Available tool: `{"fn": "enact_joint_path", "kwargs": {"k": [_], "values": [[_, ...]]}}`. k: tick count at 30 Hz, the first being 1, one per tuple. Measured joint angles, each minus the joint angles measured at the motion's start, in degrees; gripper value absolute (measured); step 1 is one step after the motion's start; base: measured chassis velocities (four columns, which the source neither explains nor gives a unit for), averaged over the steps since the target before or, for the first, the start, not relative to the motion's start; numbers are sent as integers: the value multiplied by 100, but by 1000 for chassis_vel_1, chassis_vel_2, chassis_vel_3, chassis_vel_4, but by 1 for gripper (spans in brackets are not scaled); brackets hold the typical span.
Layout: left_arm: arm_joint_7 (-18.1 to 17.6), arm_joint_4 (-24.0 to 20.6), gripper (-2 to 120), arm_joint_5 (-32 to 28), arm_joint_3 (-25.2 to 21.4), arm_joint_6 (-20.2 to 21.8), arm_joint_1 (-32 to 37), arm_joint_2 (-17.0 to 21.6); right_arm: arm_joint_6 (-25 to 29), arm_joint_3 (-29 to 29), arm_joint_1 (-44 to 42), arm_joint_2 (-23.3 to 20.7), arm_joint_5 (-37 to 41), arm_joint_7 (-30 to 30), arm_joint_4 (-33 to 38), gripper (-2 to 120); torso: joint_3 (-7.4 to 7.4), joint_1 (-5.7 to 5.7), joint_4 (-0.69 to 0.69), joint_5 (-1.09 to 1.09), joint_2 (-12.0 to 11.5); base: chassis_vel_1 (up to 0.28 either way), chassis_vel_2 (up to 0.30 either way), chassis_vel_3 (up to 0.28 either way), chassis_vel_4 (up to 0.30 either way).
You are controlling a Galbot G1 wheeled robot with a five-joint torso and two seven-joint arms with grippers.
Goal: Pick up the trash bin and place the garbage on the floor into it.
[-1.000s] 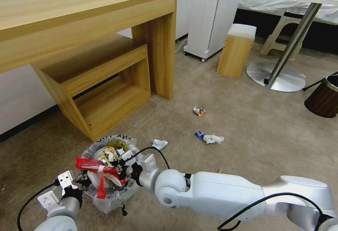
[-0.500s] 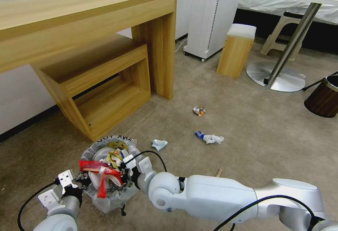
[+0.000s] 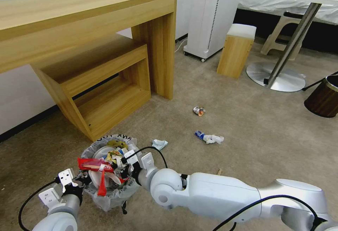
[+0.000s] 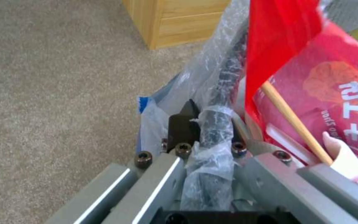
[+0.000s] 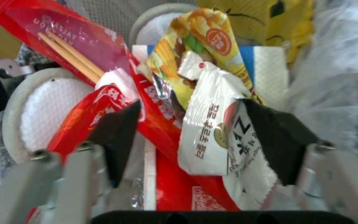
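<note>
Beige carpet (image 3: pixel 267 132) covers the floor beside a wooden desk (image 3: pixel 88 16) with a lower shelf unit under it. Near the desk's foot, at the robot's lower left, is the trash bin (image 3: pixel 109 188), lined with a crinkly clear bag whose rim shows black letters, too folded to read.

The left gripper (image 4: pixel 206 124) is clamped on the bin's bagged rim, one black pad outside and the other inside. The right gripper (image 5: pixel 191 137) hangs over the bin's mouth with its jaws wide apart; a white packet (image 5: pixel 216 137) printed in black Chinese characters lies between them, and I cannot tell whether it touches either pad.

Inside the bin are one red wrapper (image 5: pixel 75 40) with white lettering, two wooden sticks (image 5: pixel 69 57) lying across it, one yellow-green snack bag (image 5: pixel 204 43) and two white slippers (image 5: pixel 46 105).

Four pieces of garbage lie on the carpet: one crumpled white paper (image 3: pixel 160 143) just beside the bin, one crumpled blue-white plastic wrapper farther out, one crushed can (image 3: pixel 199 110) beyond that, and one small wooden piece just behind the right arm. At the far right stands one brown wood-grain bin (image 3: pixel 324 97).
</note>
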Motion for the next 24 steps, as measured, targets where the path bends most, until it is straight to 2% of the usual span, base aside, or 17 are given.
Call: {"fn": "enact_joint_path", "kwargs": {"k": [3, 7, 12, 19, 24], "values": [[-2, 13, 0, 6, 0, 1, 20, -21, 10, 89, -69, -74, -123, 3, 101, 88, 0, 0, 0, 0, 0, 0, 0, 0, 0], [-1, -8, 0, 22, 0, 1, 53, -38, 178, 233, -128, -38, -315, -74, 103, 99, 0, 0, 0, 0, 0, 0, 0, 0, 0], [0, -56, 0, 23, -1, 1, 77, -54, 241, 278, -126, 48, -350, -140, 83, 100, 0, 0, 0, 0, 0, 0, 0, 0, 0], [6, -93, 0, 30, -13, 1, 106, -88, 629, 230, -149, 161, -546, -530, -67, 100, 0, 0, 0, -1, 0, 0, 0, 0, 0], [8, -84, 0, 34, -26, -1, 95, -94, 1568, 345, -238, 235, -846, -1397, -237, 100, 0, 0, 1, -1, 0, 0, 0, 0, 0]]}}
